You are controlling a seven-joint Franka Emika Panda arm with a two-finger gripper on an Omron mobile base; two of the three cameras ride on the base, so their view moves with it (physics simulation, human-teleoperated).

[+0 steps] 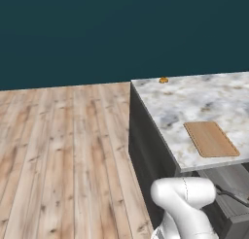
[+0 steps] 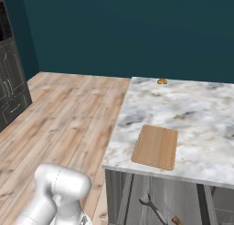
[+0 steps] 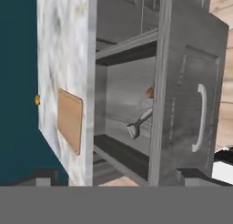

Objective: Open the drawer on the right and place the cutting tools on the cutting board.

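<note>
My gripper (image 3: 118, 177) stands wide apart with nothing between its fingertips (image 3: 45, 176), which show at the bottom of the hand view. Ahead of it the drawer (image 3: 189, 95) is pulled out from under the marble counter (image 3: 63, 45), its dark grey front carrying a pale curved handle (image 3: 199, 118). Inside, against the lighter grey walls, lies a metal tool with a forked end (image 3: 138, 124), and just beyond it a brownish handle end (image 3: 149, 92) pokes out from behind the drawer front; the front hides the rest of it from this angle.

From the right base view the tool (image 2: 153, 208) lies on the drawer floor below the counter edge, a brown handle (image 2: 176, 219) near it. The cutting board (image 2: 156, 147) lies flat on the counter (image 2: 205, 114) close to the near edge, directly above the drawer, bare. A small orange object (image 2: 162, 81) sits at the far edge, well apart from the board. Dark cabinets (image 2: 11, 82) stand far left across the wooden floor (image 2: 68, 114)
</note>
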